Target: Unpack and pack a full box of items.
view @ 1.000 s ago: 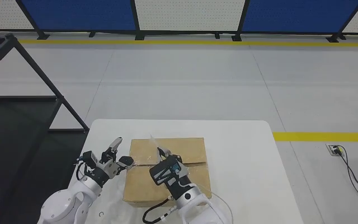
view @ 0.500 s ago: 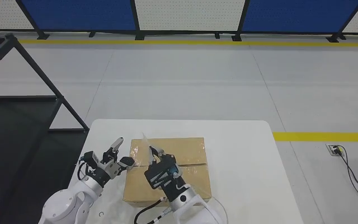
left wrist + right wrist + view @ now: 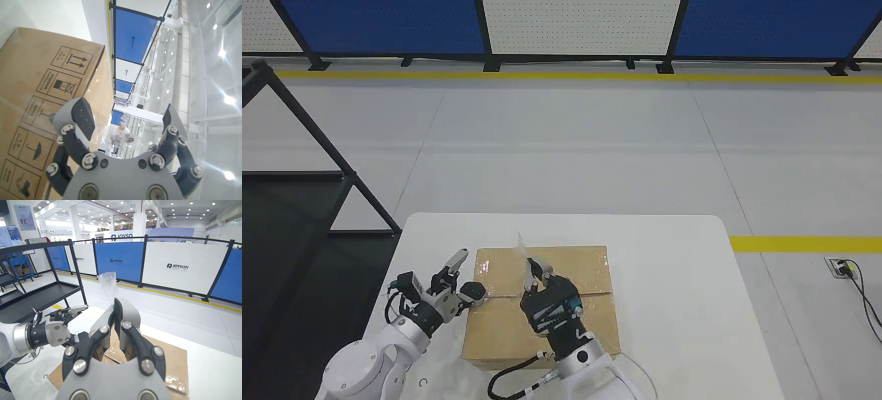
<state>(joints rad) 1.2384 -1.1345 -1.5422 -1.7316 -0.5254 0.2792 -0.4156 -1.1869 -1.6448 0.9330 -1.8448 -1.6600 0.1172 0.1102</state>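
Observation:
A closed brown cardboard box sits on the white table. My right gripper hovers over the box's top seam, shut on a strip of clear tape that stands up from the fingers. In the right wrist view the tape strip rises above the right gripper, with the box below. My left gripper is open at the box's left side; one fingertip is close to the wall. The left wrist view shows the left gripper open beside the box's printed side.
A black metal shelf rack stands just left of the table. Blue and white partition panels line the far floor. The table's right half is bare white surface.
My right gripper, holding the tape strip, swung left over the box and then back right. The left gripper edged closer to the box's side.

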